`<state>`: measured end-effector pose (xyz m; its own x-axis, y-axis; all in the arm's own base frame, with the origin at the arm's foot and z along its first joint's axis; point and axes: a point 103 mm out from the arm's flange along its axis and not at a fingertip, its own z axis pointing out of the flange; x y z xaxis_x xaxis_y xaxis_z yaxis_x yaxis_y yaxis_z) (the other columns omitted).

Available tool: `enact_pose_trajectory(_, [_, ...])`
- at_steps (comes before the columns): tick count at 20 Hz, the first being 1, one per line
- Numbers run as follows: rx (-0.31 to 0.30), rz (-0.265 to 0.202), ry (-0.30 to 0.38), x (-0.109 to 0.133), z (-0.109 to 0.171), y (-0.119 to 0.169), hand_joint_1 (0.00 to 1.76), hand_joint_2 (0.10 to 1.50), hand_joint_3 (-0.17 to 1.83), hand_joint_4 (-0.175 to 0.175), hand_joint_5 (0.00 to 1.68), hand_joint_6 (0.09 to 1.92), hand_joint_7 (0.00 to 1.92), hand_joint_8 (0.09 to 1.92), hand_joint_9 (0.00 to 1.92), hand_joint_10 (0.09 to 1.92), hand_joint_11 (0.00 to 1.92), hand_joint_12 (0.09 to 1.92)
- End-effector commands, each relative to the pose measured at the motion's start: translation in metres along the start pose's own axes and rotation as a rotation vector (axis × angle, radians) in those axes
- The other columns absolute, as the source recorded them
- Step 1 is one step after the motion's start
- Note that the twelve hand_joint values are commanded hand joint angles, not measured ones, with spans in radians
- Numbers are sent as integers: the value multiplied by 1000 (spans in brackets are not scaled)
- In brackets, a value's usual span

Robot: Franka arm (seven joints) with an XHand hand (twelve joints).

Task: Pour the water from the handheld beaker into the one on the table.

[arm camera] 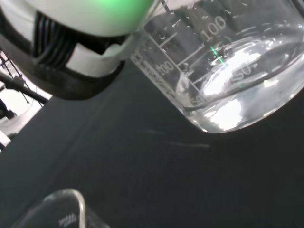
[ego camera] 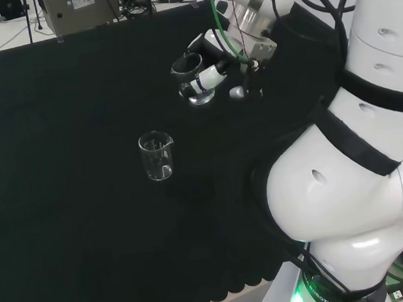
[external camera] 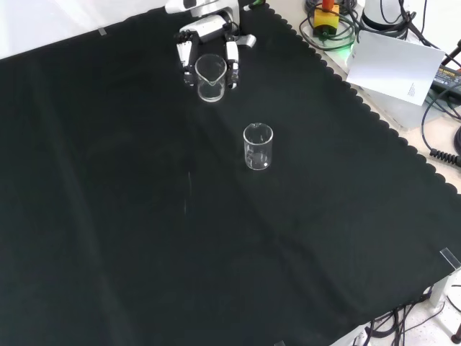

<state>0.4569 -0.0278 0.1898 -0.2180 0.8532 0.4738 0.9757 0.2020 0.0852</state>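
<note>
My hand [ego camera: 212, 71] is curled round a clear glass beaker [ego camera: 193, 80] and holds it above the black cloth, right of and beyond the second beaker in the head view. In the front view the held beaker [external camera: 210, 78] sits between the hand's fingers [external camera: 232, 61], near upright, spout toward the camera. The wrist view shows the held beaker [arm camera: 228, 80] close up with water low in it. The other clear beaker [ego camera: 156, 155] stands upright on the cloth, apart from the hand; it looks empty in the front view [external camera: 258, 146]. Its rim [arm camera: 61, 209] shows in the wrist view.
The cloth's scalloped edge [external camera: 360, 108] runs along the right of the front view, with a white sheet [external camera: 395, 65] and cables past it. Grey equipment [ego camera: 81, 9] stands beyond the cloth's far edge in the head view. The arm's white links [ego camera: 347, 180] stand at the right.
</note>
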Motion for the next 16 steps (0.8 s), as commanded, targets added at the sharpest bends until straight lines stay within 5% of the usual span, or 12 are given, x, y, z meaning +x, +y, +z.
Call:
enact_pose_trajectory(1, [125,-1,-149,22,5,-34,1182,620,729,-41,1279,696,1527,679,1749,127,1462,582])
enact_pose_trajectory(8, [264,5,-279,41,18,-39,1180,618,731,-37,1281,694,1533,677,1752,132,1463,584])
enact_pose_trajectory(16, [356,-19,-401,59,22,-36,1168,608,767,14,1260,750,1534,700,1738,182,1445,606])
